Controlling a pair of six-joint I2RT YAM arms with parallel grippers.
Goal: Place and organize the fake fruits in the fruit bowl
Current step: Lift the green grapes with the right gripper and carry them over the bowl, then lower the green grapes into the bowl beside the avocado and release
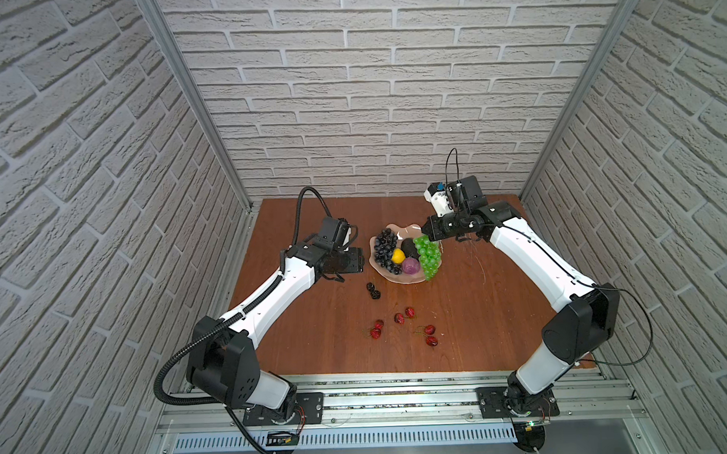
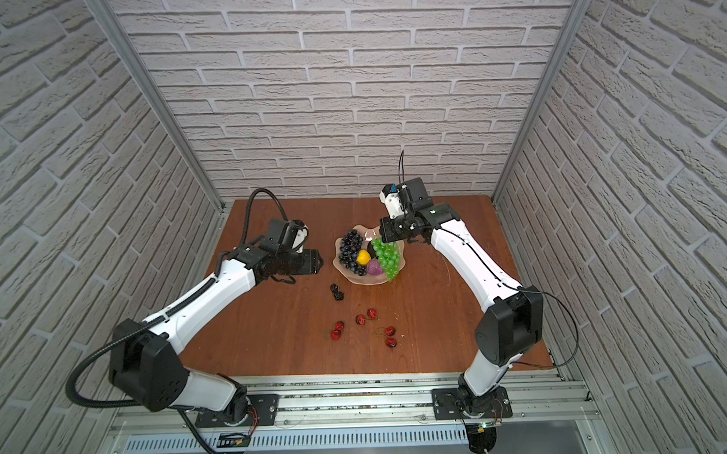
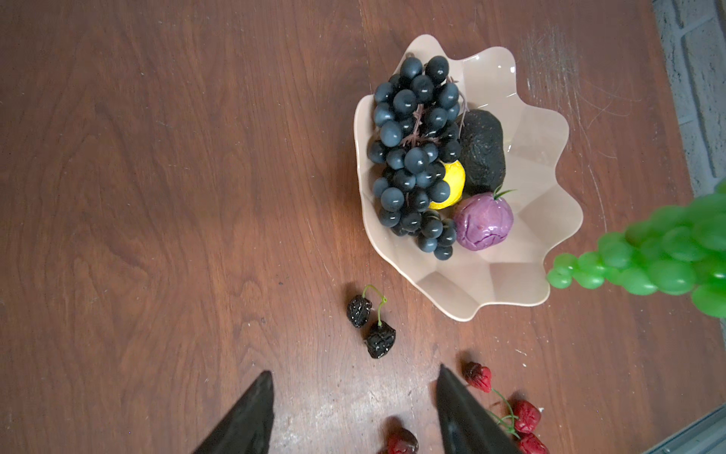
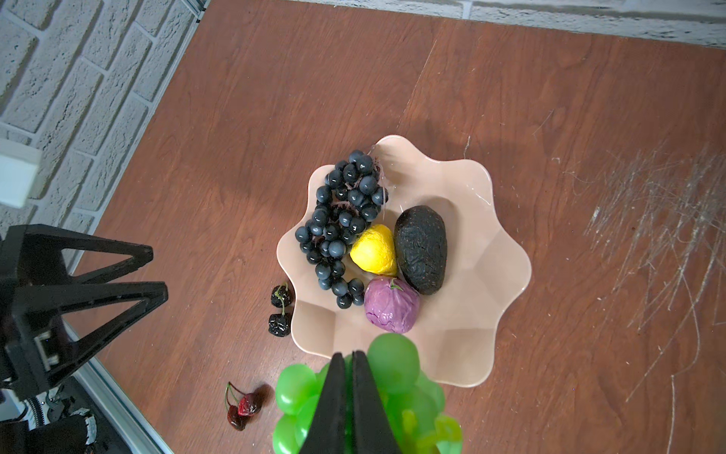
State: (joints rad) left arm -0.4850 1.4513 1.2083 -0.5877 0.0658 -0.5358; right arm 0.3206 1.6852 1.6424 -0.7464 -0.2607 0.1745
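A: From where are both top views taken?
B: The scene is viewed from high above the front rail (image 1: 401,395), angled down toward the back wall (image 1: 369,90); the whole table (image 1: 316,354) is covered from afar, almost identically in each.
A: And the wrist views?
B: The table is looked down on from close above. The fruit bowl (image 3: 491,283) is framed in both wrist views, and the black cherries (image 4: 281,296) beside it are shared as well. The bowl is also caught, small, in both top views.
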